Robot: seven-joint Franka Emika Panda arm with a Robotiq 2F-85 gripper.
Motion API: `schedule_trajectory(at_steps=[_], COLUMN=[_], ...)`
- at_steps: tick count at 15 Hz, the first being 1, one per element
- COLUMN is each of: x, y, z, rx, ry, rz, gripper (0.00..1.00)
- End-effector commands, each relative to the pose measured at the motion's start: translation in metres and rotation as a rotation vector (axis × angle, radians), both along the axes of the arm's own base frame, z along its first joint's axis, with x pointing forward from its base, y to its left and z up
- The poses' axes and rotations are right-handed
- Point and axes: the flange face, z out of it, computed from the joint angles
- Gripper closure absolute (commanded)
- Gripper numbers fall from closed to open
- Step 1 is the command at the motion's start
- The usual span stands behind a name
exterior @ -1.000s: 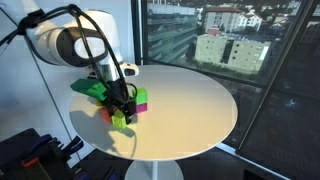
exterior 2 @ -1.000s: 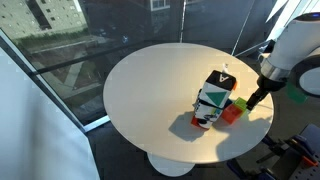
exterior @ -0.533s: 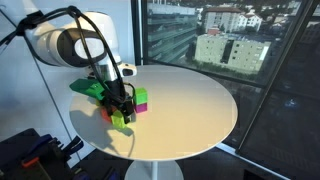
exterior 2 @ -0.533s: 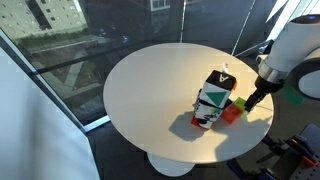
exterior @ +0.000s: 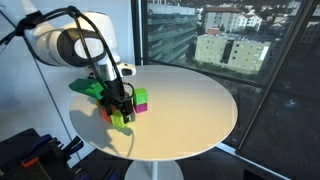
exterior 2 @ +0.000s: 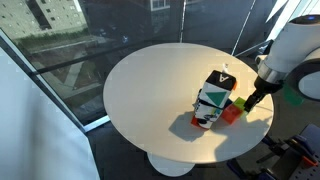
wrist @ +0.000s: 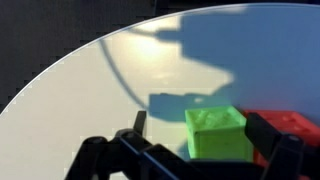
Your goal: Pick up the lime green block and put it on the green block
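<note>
The lime green block [wrist: 215, 133] sits on the white table between my gripper's [wrist: 205, 135] open fingers. The left finger [wrist: 140, 124] stands clear of it and the right finger [wrist: 270, 132] is close beside it. In an exterior view the gripper [exterior: 121, 108] is low over the lime block [exterior: 120, 119] near the table's edge. The green block [exterior: 140, 92] shows just beyond, above a magenta cube [exterior: 142, 102]. It rests on the magenta cube. A red cube [wrist: 296, 124] touches the lime block's right side.
A green, white and black carton [exterior 2: 211, 100] stands upright beside the cubes. The round white table [exterior: 190, 105] drops off close to the blocks. Large windows stand behind it. Dark equipment [exterior: 30, 155] sits low beside the table.
</note>
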Motion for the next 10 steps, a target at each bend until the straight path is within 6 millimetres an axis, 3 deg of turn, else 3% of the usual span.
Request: schedule_trajectory(at_steps=[1,10], x=[0.002,0.004], y=[0.002,0.001], z=[0.004,0.015], rx=[-0.009,-0.008], ry=[-0.018,-0.031], rz=[-0.009,-0.016], gripper=[0.0,0.0])
